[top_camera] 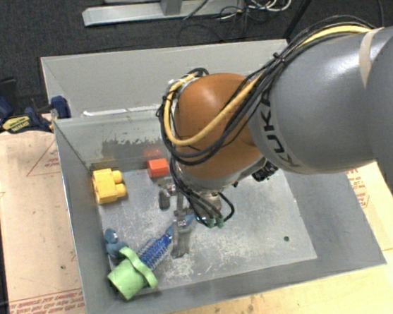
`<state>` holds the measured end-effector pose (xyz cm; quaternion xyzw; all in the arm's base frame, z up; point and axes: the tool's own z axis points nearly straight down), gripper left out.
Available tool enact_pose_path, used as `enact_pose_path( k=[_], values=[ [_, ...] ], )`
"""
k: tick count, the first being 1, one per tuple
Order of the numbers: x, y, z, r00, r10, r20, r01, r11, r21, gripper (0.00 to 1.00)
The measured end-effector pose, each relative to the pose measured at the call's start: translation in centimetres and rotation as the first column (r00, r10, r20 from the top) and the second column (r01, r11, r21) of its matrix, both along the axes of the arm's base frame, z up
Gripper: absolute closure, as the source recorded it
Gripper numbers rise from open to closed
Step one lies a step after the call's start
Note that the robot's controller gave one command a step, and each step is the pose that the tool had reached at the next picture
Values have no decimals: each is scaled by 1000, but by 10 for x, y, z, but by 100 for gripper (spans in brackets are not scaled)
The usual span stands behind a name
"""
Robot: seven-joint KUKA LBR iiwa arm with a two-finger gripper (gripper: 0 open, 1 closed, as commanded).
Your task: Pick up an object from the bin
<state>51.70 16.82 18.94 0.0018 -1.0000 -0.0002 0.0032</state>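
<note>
The gripper (182,241) hangs low in the middle of the bin (293,247). I cannot tell if it is wide or narrow. Its tip is just beside a blue twisty brush (155,250), which lies near the bin's lower left corner. The brush's other end touches a green plastic cup thing (131,276).

The brush looks light, with soft, bendy bristles, so it may slip. I think the best place to pinch it is across its middle. The grey arm (332,100) has black letters on it, and I can read "UK".
</note>
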Motion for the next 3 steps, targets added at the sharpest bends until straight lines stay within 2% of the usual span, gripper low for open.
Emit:
enact_pose_path(
  k=[1,2,3],
  values=[
    [11,-12,-117,1000,-2,0,2,1000,-1,0],
    [12,-12,-113,1000,-2,5,2,1000,1,100],
    [1,-2,79,995,-96,13,96,995,3,100]
  ],
)
